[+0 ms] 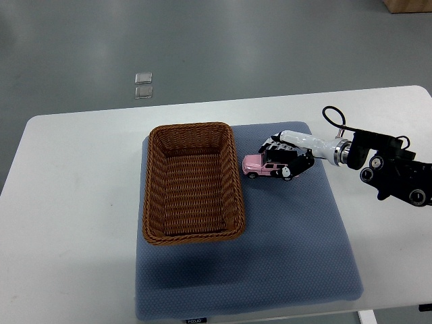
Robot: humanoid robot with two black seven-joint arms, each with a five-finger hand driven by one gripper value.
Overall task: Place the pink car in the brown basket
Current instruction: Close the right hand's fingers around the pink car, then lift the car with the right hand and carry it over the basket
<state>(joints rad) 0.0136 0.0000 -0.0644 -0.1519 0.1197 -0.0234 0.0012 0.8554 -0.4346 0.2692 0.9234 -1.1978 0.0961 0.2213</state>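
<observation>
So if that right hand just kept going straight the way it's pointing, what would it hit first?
The right hand points toward the picture's left and sits around the pink car. Straight on, it would probably meet the brown basket, at its right wall. Height is hard to judge from above, so it might pass over the rim.

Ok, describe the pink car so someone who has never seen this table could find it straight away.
Start at the white table and find the blue-grey mat in its middle, with the brown basket on the mat's left part. Just right of the basket's upper right corner sits the pink car, with the right hand closed around it. It is the only pink thing and the only toy there.
</observation>
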